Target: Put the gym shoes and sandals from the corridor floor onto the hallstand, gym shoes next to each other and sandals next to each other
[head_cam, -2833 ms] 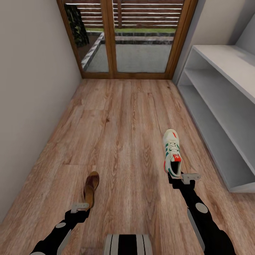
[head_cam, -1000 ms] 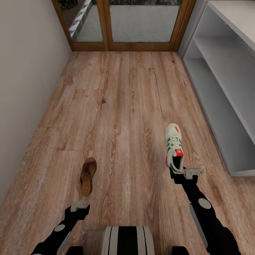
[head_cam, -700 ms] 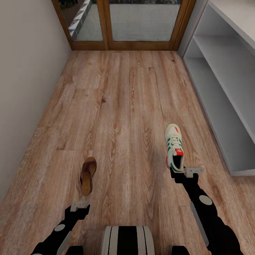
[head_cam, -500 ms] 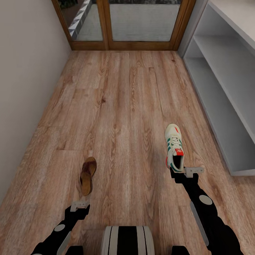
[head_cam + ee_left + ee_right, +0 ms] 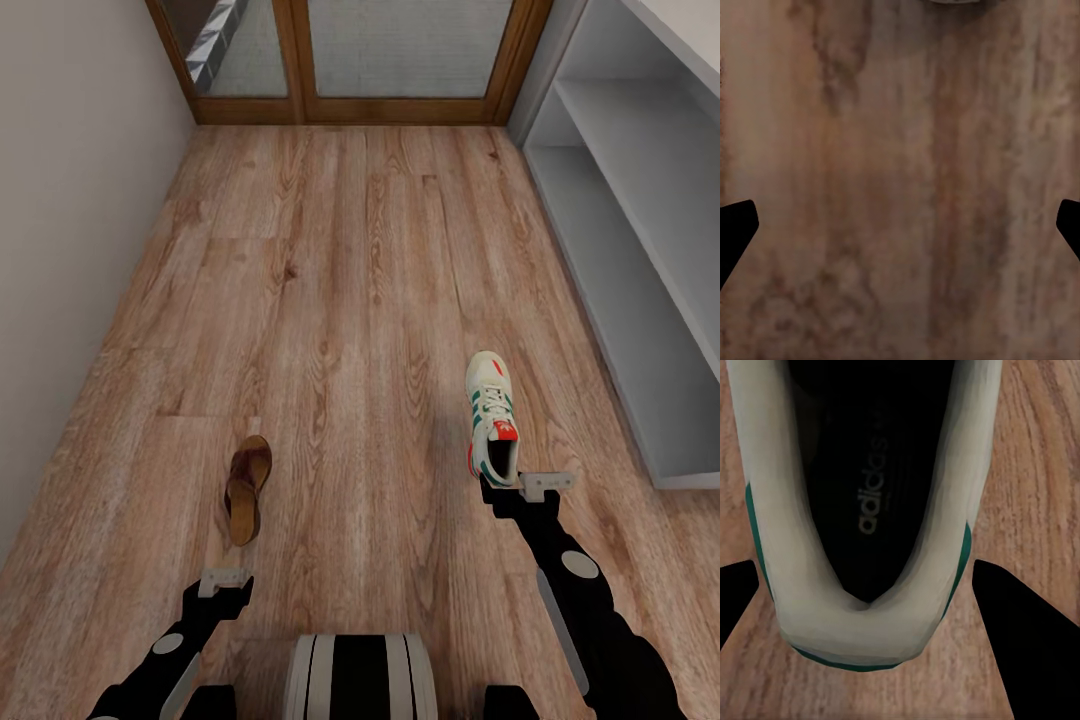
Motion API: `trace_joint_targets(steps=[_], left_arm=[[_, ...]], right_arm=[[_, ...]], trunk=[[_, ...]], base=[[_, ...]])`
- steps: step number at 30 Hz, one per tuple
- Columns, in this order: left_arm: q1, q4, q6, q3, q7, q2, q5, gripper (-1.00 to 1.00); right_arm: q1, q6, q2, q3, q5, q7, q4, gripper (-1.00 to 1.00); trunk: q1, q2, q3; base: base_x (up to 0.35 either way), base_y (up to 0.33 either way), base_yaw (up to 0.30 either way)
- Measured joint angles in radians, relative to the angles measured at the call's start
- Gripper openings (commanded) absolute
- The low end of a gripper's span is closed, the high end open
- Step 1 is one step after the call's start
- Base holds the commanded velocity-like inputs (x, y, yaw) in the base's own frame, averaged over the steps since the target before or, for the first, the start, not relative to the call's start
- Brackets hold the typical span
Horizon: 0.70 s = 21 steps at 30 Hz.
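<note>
Above the corridor floor [image 5: 340,300], right of centre in the head view, one gym shoe [image 5: 491,417] is held by the right gripper, toe pointing toward the glass door [image 5: 350,50], dark opening facing up. The right gripper [image 5: 522,492] sits at the shoe's heel; in the right wrist view the heel [image 5: 866,630] lies between the two dark fingers [image 5: 1020,645], which grasp it, with bare floor visible on both sides. One sandal [image 5: 246,487] lies on the floor to the left, well apart from the shoe, on its side or tilted, exact pose unclear. The left gripper [image 5: 225,585] is just behind the sandal's near end, not touching; the left wrist view shows wood grain [image 5: 900,187] with fingertips [image 5: 735,225] at the far edges, wide open and empty. The hallstand [image 5: 640,270] runs along the right wall, pale grey, its visible shelf levels bare; the shoe is in the right gripper, not yet on the rack. A plain wall [image 5: 70,200] is on the left.
</note>
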Motion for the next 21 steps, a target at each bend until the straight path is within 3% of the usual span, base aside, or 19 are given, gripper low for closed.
trace_joint_targets(steps=[21], left_arm=[[0.000, -0.001, 0.000, 0.000, 0.004, -0.001, 0.000, 1.00]], right_arm=[[0.000, 0.000, 0.000, 0.000, 0.000, 0.000, 0.000, -1.00]], trunk=[[0.000, 0.000, 0.000]], base=[[0.077, 0.000, 0.000]])
